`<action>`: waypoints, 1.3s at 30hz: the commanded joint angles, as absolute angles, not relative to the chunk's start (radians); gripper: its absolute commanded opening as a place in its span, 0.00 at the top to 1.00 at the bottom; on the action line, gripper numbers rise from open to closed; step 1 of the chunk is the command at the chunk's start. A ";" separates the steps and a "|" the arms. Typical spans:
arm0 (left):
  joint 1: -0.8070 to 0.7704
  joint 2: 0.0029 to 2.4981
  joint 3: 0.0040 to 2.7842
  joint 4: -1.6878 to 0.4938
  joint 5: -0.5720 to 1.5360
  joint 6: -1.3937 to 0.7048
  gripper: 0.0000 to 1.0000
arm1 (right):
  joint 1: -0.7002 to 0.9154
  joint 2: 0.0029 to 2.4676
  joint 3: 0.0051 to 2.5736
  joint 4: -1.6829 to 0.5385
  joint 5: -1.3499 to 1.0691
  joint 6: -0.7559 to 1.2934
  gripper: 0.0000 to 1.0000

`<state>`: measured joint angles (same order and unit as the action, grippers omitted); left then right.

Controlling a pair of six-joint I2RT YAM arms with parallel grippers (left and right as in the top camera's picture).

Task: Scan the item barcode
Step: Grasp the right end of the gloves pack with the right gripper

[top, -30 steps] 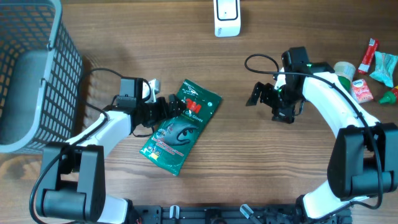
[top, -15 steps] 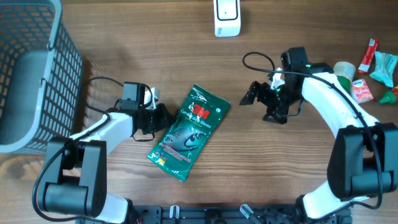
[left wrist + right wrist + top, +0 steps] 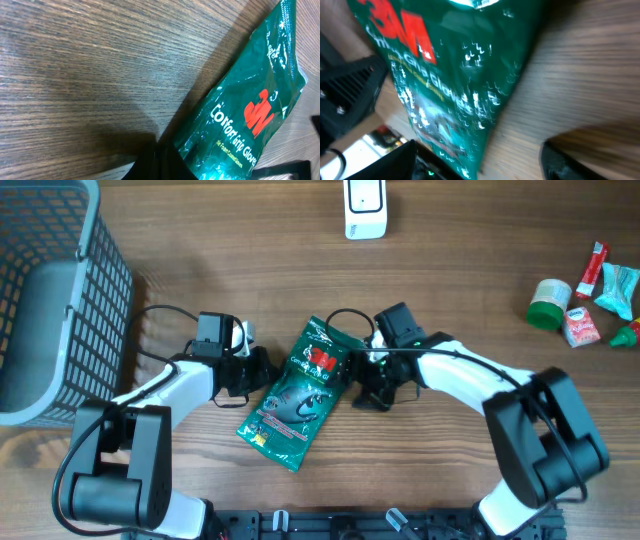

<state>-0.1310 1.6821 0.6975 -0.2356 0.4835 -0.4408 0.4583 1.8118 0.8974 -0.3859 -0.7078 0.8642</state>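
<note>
The item, a green 3M glove packet (image 3: 305, 388), lies flat and slanted at mid-table with its printed front up; its barcode is hidden. My left gripper (image 3: 262, 370) sits just off the packet's left edge. In the left wrist view its fingers (image 3: 160, 162) are shut together with nothing between them, and the packet (image 3: 250, 110) lies beside them. My right gripper (image 3: 366, 385) is at the packet's right edge. In the right wrist view it (image 3: 479, 152) stands open, with the packet's (image 3: 455, 85) lower edge lying between the two fingers.
A white scanner (image 3: 365, 208) stands at the far edge, centre. A grey wire basket (image 3: 55, 300) fills the left side. A green-lidded tub (image 3: 549, 302) and several small packets (image 3: 600, 290) lie at the far right.
My right arm swept left across the table to the packet's right edge, its jaws narrowing a little. My left gripper shut and drew back from the packet, which shifted slightly right.
</note>
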 commanded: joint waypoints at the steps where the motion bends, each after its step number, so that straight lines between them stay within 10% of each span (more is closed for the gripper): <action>1: -0.142 1.751 0.640 -0.263 0.358 -0.457 0.95 | 0.486 1.923 0.889 -0.310 -0.690 0.980 0.37; 5: -0.142 1.751 0.640 -0.263 0.358 -0.457 0.94 | 0.488 1.982 0.889 -0.287 -0.695 1.058 0.54; 9: -0.142 1.751 0.640 -0.263 0.358 -0.457 0.94 | 0.488 1.982 0.889 -0.263 -0.670 1.073 0.96; 15: -0.142 1.751 0.640 -0.263 0.358 -0.457 0.91 | 0.482 1.956 0.890 -0.282 -0.673 1.065 0.96; 24: -0.142 1.751 0.640 -0.259 0.358 -0.457 0.54 | 0.455 1.500 0.958 -0.777 -0.301 1.393 0.95; 39: -0.142 1.751 0.640 -0.252 0.358 -0.457 0.41 | 0.455 1.297 0.958 -1.004 -0.219 1.683 0.96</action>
